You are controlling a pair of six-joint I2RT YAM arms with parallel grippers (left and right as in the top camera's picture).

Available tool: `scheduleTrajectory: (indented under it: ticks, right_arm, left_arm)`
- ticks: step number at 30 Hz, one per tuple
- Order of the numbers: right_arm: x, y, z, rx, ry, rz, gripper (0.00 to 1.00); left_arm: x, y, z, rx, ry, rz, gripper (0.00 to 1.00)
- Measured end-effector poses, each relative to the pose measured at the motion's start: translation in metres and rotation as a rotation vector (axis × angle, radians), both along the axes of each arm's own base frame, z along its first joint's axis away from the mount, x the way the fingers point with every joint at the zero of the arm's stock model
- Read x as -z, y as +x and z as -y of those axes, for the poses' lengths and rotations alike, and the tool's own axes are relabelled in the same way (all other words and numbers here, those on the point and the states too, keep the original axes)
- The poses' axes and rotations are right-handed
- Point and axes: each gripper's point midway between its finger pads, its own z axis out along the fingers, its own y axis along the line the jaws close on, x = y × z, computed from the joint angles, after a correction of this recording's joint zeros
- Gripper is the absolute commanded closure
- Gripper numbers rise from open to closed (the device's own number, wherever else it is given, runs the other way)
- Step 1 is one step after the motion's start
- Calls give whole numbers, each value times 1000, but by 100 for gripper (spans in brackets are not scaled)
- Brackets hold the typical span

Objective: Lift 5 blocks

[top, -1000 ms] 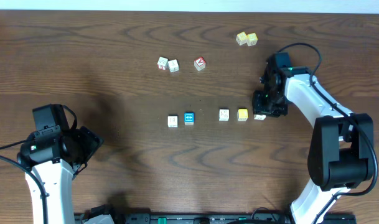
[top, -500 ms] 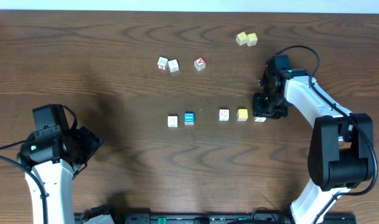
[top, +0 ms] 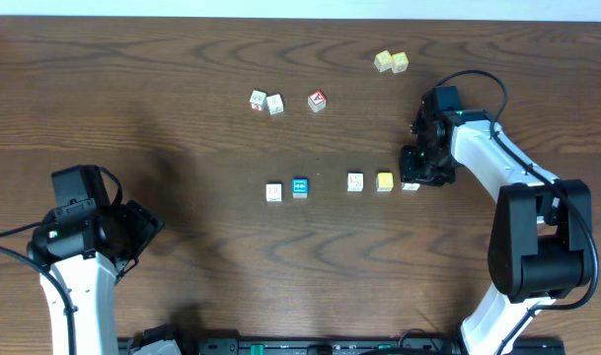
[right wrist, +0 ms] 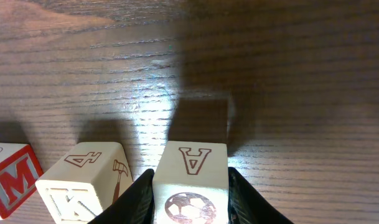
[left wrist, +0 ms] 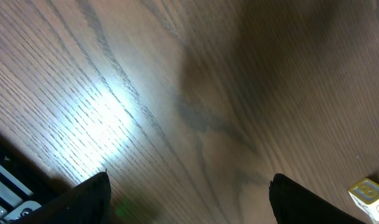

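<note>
**Overhead.** Dark wood-grain tabletop [top: 182, 79]. Five small printed cubes sit in a row mid-table. L to R: white cube [top: 273, 192], blue-faced cube [top: 300, 187] just beside it, second white cube [top: 355, 182], yellow-topped cube [top: 385, 181], cream end cube [top: 411, 185]. The end cube is partly hidden under the right end effector [top: 413, 179]. The left end effector [top: 147, 223] is well apart from the row, at the near-left of the tabletop. Farther back are two white cubes [top: 265, 102], a red-topped cube [top: 317, 101] and a pale yellow-green pair [top: 391, 62].

**L wrist.** Left end effector [left wrist: 189, 202] is released: jaws spread wide, nothing btwn them, bare wood below. A pale cube w/ a yellow mark [left wrist: 369, 198] shows at the lower-right frame edge, outside the jaws.

**R wrist.** Right end effector [right wrist: 190, 193] straddles a cream cube marked "A" w/ a football print [right wrist: 190, 180]. The dark fingers [right wrist: 139, 196] sit tight along both its sides. Cannot tell whether it is clamped or just flanked, or whether it is on the wood. A cream cube marked "4" and "K" [right wrist: 83, 183] is just beside it, then a red "M" cube [right wrist: 12, 183], both on the tabletop.
</note>
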Motion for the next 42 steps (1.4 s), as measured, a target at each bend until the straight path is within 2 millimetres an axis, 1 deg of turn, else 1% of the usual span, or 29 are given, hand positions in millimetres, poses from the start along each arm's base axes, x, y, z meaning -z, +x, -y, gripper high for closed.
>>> scheduleTrajectory:
  ticks: [7,30,37,42]
  right_arm:
    - [0,0,-3,-19,17,0,64]
    - [0,-4,-4,-48,22,-9,65]
    - [0,-5,-4,-66,21,-13,69]
    - [0,-5,-4,-75,20,-12,69]
  left_arm:
    - [0,0,0,0,0,0,18]
    - [0,0,0,0,0,0,18]
    - [0,0,0,0,0,0,18]
    - [0,0,0,0,0,0,18]
